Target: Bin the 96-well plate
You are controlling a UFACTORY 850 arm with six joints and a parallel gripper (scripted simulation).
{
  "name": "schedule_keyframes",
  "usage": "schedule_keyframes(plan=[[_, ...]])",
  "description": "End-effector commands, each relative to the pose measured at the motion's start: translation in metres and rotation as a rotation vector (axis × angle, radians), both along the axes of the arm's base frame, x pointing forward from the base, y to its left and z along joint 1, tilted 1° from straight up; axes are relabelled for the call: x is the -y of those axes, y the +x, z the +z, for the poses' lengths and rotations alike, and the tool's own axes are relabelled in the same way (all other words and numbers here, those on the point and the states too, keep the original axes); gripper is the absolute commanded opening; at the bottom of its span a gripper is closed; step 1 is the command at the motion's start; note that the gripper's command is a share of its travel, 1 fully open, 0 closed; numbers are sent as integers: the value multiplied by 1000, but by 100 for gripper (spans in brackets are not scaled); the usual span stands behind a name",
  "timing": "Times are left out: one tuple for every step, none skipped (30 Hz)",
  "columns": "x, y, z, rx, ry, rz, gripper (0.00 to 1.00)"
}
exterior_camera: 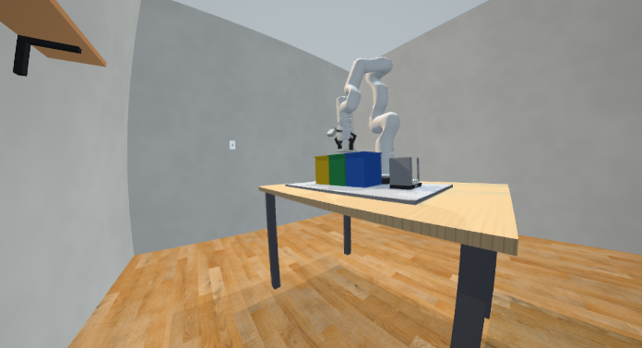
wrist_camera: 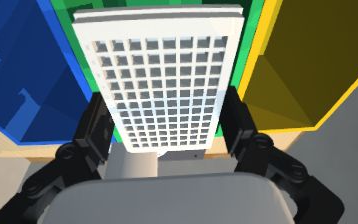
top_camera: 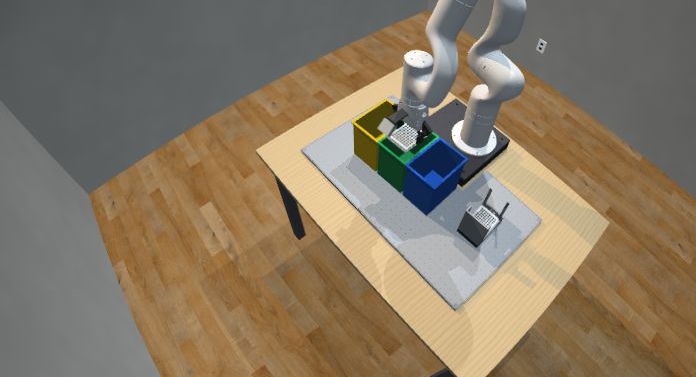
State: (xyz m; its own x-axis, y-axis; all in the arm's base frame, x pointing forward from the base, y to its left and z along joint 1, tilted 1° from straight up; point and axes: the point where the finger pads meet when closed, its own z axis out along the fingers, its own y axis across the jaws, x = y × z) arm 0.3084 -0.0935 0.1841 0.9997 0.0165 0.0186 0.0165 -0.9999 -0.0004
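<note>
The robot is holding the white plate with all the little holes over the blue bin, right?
Not quite. The gripper does hold the plate, but over the green bin, not the blue bin beside it. The wrist view shows green under the plate.

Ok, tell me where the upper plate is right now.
The 96-well plate is clamped in the tool, over the green bin, with the blue bin and yellow bin either side.

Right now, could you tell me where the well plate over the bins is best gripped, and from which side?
By its two long side walls, from above, as the gripper holds the well plate now: those walls are flat and parallel, and the black fingers clamp one end.
</note>
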Motion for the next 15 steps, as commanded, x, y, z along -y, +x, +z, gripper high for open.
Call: schedule_keyframes(plan=[[0, 1, 0, 2, 0, 0, 0], [0, 1, -1, 2, 0, 0, 0], [0, 1, -1, 2, 0, 0, 0], [0, 1, -1, 2, 0, 0, 0], [0, 1, -1, 2, 0, 0, 0], [0, 1, -1, 2, 0, 0, 0], [0, 1, -1, 2, 0, 0, 0], [0, 1, -2, 1, 0, 0, 0], [0, 1, -2, 1, 0, 0, 0], [0, 1, -2, 1, 0, 0, 0], [0, 1, -2, 1, 0, 0, 0], [0, 1, -2, 1, 0, 0, 0], [0, 1, -2, 2, 0, 0, 0], [0, 1, -2, 1, 0, 0, 0], [0, 1, -2, 1, 0, 0, 0]])
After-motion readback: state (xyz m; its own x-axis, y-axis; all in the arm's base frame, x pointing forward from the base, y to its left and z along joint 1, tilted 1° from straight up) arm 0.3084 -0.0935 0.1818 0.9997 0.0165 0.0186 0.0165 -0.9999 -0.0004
